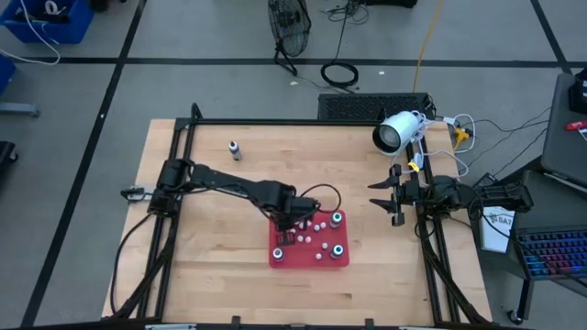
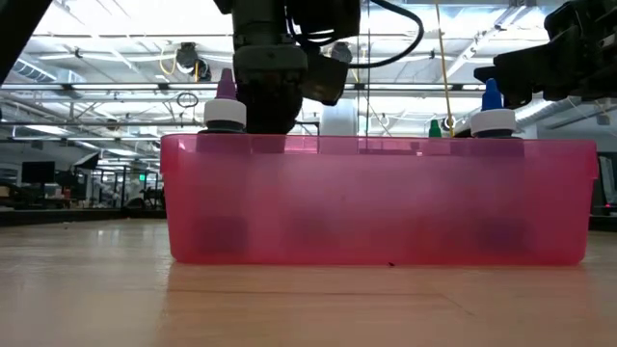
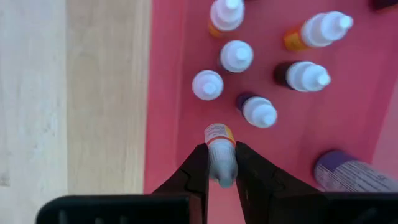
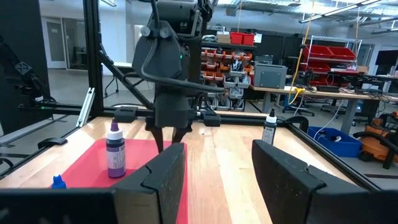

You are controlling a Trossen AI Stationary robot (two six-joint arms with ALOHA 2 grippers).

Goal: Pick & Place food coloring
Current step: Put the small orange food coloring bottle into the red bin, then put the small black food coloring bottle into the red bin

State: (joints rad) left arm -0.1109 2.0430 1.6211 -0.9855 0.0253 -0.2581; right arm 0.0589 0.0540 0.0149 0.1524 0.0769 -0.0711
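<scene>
The food coloring is a set of small bottles standing in a red tray (image 1: 309, 259) at the middle of the table. My left gripper (image 3: 221, 171) points down over the tray's left part (image 1: 286, 229) and is shut on one small whitish bottle with an orange label (image 3: 219, 134). Several white-capped bottles (image 3: 237, 56) stand just beyond it, and a purple-labelled one (image 3: 348, 174) stands upright. My right gripper (image 1: 390, 197) waits open at the table's right edge (image 4: 217, 177), touching nothing. My left gripper pinches the small bottle between its two fingers (image 3: 196, 171), by its whitish upper part (image 3: 222, 167). The fingers come from above, pointing down. The orange-labelled lower end sticks out below the fingertips over the tray floor. Whether it touches the floor I cannot tell.
A dark bottle with a pale cap (image 1: 235, 149) stands alone on the wood toward the table's far left. Taller purple-capped (image 2: 225, 101) and blue-capped (image 2: 493, 106) bottles rise above the tray's wall (image 2: 376, 198). Black frame rails run along the table's sides, and a white camera (image 1: 396, 133) sits at the far right.
</scene>
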